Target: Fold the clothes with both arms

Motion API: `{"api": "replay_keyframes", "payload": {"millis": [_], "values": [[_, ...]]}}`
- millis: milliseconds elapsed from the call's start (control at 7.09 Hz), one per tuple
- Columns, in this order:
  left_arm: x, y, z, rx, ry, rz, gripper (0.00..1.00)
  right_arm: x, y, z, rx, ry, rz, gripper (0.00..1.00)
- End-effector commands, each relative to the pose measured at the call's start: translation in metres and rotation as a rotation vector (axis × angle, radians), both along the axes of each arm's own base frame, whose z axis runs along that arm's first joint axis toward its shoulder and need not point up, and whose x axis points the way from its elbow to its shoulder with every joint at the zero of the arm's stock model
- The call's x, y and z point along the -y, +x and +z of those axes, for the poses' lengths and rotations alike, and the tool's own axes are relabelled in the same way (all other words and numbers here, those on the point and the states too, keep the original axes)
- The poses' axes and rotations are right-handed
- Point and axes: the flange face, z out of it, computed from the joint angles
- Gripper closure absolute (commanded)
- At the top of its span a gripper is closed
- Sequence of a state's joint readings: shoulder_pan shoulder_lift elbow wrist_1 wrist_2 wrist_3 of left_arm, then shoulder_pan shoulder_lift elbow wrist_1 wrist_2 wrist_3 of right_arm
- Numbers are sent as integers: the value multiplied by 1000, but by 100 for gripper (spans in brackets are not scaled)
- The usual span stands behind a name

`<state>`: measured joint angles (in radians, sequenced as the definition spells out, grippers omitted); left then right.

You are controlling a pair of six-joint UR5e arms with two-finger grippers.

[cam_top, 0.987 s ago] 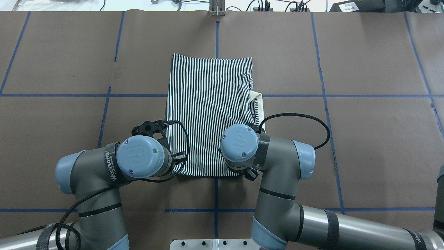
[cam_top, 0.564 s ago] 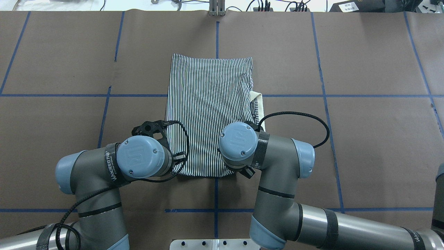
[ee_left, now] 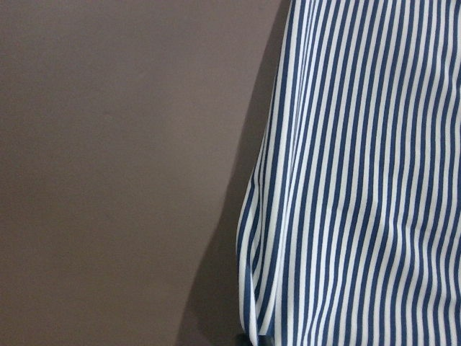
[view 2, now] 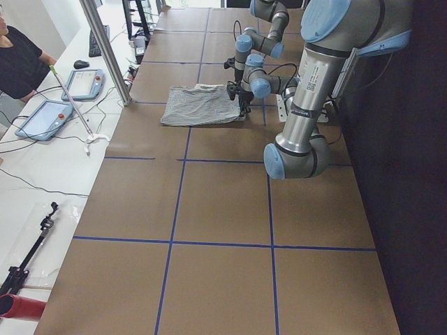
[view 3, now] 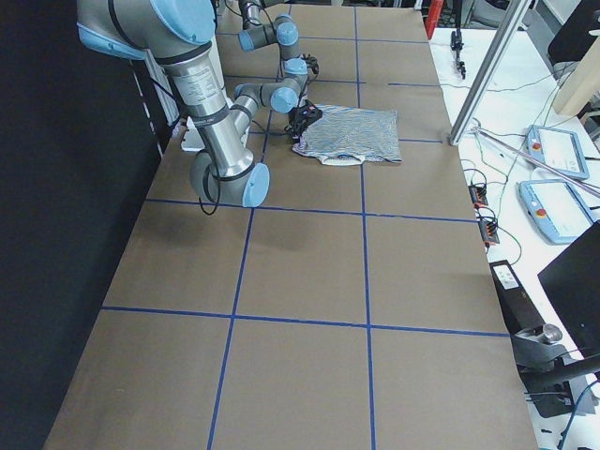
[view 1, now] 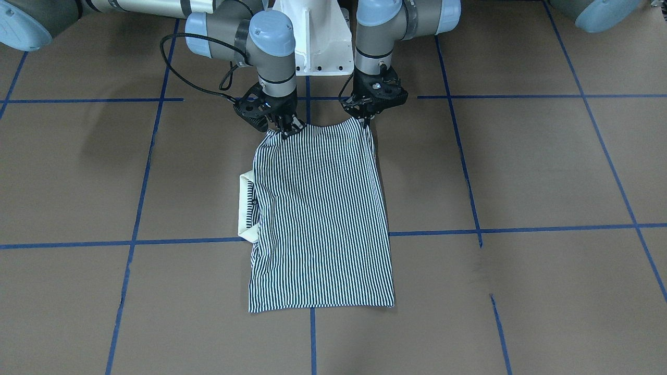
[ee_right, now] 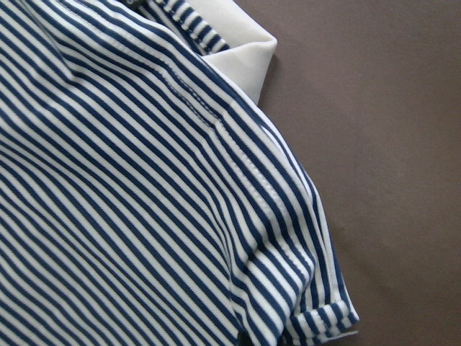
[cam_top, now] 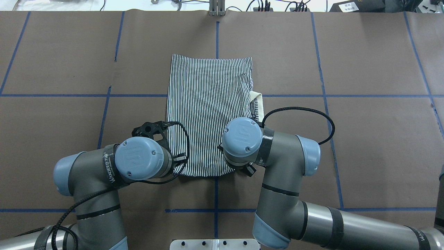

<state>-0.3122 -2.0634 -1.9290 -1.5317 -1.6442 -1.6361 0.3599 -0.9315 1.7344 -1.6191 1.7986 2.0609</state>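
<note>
polo shirt (view 1: 320,219): flat on the desk (view 1: 521,172), midway across, lengthwise away from the robot.
collar (view 1: 245,208): juts out from under the shirt's edge on the robot's right side, about halfway along.
left claw (view 1: 365,121): at the shirt's robot-side left corner, pinching it.
right claw (view 1: 285,127): at the robot-side right corner, pinching it.
pedestal (view 1: 318,47): behind both claws, at the desk's robot-side edge, between the arms.

Overhead camera behind robot looks forward, down on brown paper-covered table (cam_top: 364,52). Front camera opposite, faces white pedestal base (view 1: 323,52). Side cameras distant at table ends. Wrist cameras close over navy-and-white striped polo shirt (ee_left: 360,180), shared by all.
</note>
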Motion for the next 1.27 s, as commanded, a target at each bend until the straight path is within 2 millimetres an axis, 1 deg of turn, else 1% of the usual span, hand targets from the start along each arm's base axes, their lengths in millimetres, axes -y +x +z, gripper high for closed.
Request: {"api": "replay_keyframes", "payload": {"millis": [0, 141, 282, 423, 564, 846, 987, 1128], "values": [[-66, 5, -16, -46, -3, 94, 100, -43, 26, -10, 58, -7, -66, 100], [-83, 9, -18, -53, -6, 125, 100, -61, 30, -12, 72, -3, -90, 100], [-87, 4, -20, -43, -18, 138, 100, -66, 29, -9, 69, -2, -97, 100], [-90, -7, -28, -66, -30, 155, 100, -66, 25, -8, 65, 9, -102, 100], [-69, -17, -31, -75, -29, 116, 100, -47, 32, -8, 66, 30, -80, 100], [4, -54, -34, -86, -21, -23, 100, -3, 55, -19, 79, 126, -73, 100], [25, -60, -26, -70, -32, -61, 100, 5, 54, -20, 68, 165, -88, 100], [31, -50, -14, -50, -55, -74, 100, 12, 41, -18, 71, 175, -78, 100]]}}
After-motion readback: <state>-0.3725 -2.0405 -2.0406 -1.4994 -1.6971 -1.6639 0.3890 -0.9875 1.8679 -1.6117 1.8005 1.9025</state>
